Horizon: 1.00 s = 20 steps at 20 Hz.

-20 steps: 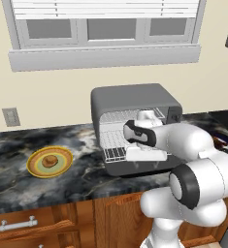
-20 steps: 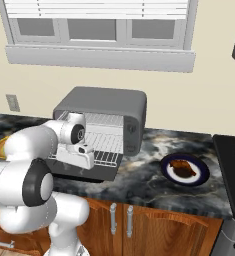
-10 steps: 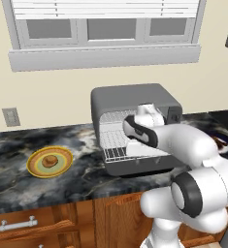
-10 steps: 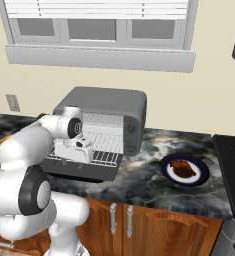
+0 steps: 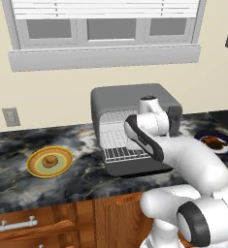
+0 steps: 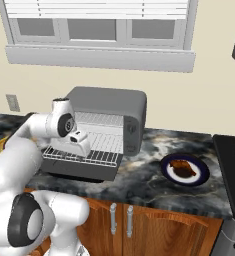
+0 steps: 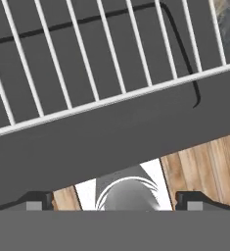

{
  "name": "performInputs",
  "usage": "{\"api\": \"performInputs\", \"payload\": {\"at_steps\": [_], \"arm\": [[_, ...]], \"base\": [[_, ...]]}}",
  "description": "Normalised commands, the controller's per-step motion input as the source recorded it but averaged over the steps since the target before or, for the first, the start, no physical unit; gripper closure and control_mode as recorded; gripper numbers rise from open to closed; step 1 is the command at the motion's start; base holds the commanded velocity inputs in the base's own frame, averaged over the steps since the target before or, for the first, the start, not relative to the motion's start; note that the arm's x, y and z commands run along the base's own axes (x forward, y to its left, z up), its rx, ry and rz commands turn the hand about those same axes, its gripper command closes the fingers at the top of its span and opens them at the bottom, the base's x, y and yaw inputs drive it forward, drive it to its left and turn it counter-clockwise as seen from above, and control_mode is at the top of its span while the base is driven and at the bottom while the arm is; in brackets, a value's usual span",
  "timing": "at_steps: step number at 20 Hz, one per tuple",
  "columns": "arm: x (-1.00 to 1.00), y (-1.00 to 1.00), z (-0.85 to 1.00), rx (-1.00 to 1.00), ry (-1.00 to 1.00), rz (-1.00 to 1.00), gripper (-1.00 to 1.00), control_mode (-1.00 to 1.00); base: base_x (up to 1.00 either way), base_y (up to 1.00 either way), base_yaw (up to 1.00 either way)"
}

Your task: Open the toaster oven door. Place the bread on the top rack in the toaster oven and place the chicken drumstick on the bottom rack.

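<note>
On the dark marble counter, the toaster oven stands with the toaster oven door folded down flat and a wire rack drawn out over it. Above that rack hangs the gripper, its fingers spread wide and empty. Left of the oven, the bread sits on a yellow plate; right of it, the chicken drumstick lies on a blue-rimmed plate. No lettering is legible anywhere.

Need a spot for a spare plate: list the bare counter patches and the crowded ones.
Free: the counter between the yellow plate and the toaster oven door; also between the toaster oven and the blue plate. Crowded: above the door, where the open gripper hangs.
</note>
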Motion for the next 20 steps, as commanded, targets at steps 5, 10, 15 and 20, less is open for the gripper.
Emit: {"api": "performInputs", "payload": {"at_steps": [5,10,15,20], "arm": [[0.00,0.00,0.25,-0.04,-0.20,0.11,-1.00,-1.00],[0.00,0.06,0.29,-0.10,-0.03,0.17,-1.00,-1.00],[0.00,0.16,0.27,-0.10,0.02,0.21,-1.00,-1.00],[0.01,0.42,0.22,-0.10,0.06,0.31,-1.00,-1.00]], "base": [[0.00,0.00,0.00],[0.00,0.00,0.00],[0.00,0.00,0.00],[0.00,0.00,0.00]]}}
